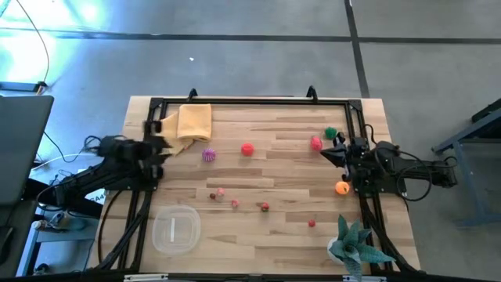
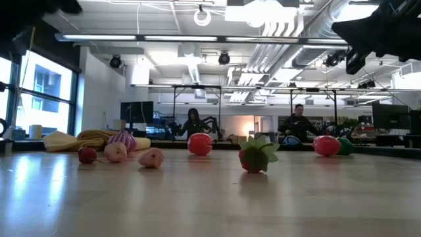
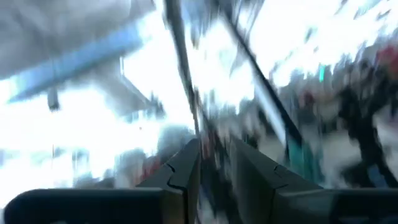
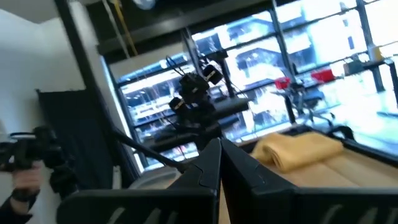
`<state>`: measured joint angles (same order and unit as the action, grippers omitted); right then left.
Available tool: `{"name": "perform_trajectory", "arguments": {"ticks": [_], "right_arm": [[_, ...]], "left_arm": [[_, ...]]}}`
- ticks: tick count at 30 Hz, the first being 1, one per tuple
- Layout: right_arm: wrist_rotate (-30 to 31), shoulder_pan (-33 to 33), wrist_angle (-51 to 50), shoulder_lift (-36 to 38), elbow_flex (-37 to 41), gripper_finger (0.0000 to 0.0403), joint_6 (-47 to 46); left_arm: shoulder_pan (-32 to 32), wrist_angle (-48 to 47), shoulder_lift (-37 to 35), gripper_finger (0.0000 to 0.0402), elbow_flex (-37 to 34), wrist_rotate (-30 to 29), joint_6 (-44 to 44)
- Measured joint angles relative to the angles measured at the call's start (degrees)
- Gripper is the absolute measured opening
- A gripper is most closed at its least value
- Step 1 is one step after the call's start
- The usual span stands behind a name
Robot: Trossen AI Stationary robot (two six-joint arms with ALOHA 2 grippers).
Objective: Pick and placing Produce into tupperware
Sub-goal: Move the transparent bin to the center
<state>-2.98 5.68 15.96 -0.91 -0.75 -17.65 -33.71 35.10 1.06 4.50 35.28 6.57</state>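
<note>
Pale wood-plank table (image 1: 274, 168) with smooth, softly glossy finish, clear plastic tub (image 1: 175, 230) on it, folded yellow cloth (image 1: 193, 123) soft and matt, black metal frame (image 1: 250, 101) along table's edges, spiky plastic-looking plant (image 1: 354, 244)

**Bright room, glare and a smeared left wrist picture**

From above, the wooden table (image 1: 258, 180) is evenly lit, with soft, faint shadows under the small toys. A strong cyan-white glare washes the floor at the upper left corner. At table height, ceiling lamps and a window on the left light the room; the tabletop shows pale sheen, and the near surface is soft while the strawberry (image 2: 256, 155) is fairly crisp. The left wrist picture is heavily motion-blurred and overexposed, only the dark fingers (image 3: 183, 171) readable. The right wrist picture is sharper, its windows blown bright.
</note>
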Motion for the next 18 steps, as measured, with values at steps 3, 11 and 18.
{"name": "perform_trajectory", "arguments": {"ticks": [3,11,18], "right_arm": [[-0.92,0.0,2.23,0.0,0.0,0.0,0.4],[-1.6,0.02,0.0,-1.56,-6.14,0.0,4.84],[-1.58,0.02,-10.74,-11.76,-19.62,0.0003,9.48]], "left_arm": [[0.0,3.39,0.0,0.0079,2.82,0.5,-2.29],[0.0,-28.03,3.65,0.0079,20.34,0.47,7.76],[-0.02,-54.24,11.89,0.0078,32.51,-4.25,11.1]]}}
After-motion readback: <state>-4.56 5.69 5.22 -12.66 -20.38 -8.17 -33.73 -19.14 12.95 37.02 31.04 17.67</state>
